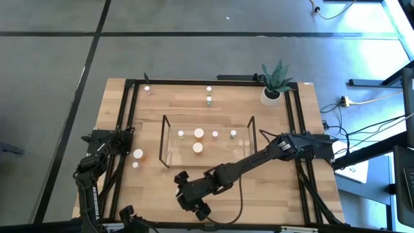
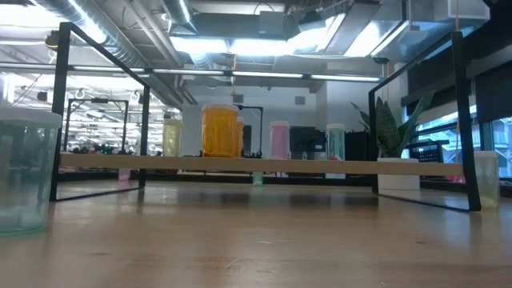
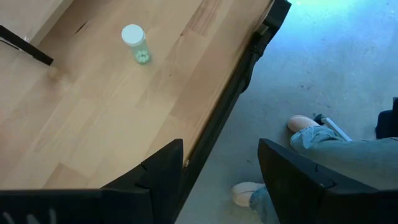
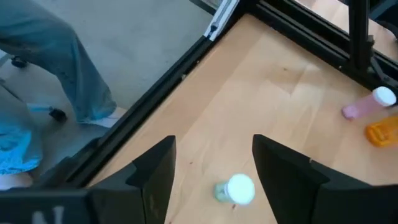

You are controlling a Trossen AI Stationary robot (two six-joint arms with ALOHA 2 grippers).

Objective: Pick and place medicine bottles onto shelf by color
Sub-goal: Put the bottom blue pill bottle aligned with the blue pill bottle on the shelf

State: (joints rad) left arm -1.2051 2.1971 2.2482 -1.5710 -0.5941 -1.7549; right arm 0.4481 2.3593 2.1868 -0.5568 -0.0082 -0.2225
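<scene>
The clear shelf (image 1: 207, 141) stands mid-table with several bottles on its board: yellow (image 2: 172, 136), orange (image 2: 220, 132), pink (image 2: 278, 140) and green (image 2: 334, 142). My right gripper (image 4: 214, 143) hangs open near the table's front edge (image 1: 193, 204), above a small green bottle (image 4: 235, 189) that stands upright between and below its fingers, untouched. That bottle also shows close up in the low view (image 2: 24, 172). My left gripper (image 3: 221, 146) is open and empty over the table's near left edge. A green bottle (image 3: 134, 42) stands ahead of it.
A large orange bottle (image 1: 138, 154) and a pink one (image 1: 135, 165) stand left of the shelf. Three more bottles (image 1: 209, 99) stand behind it. A potted plant (image 1: 274, 87) is at the far right. The black table frame (image 3: 236, 93) runs along the edges. A person's legs (image 4: 56, 68) stand beside the table.
</scene>
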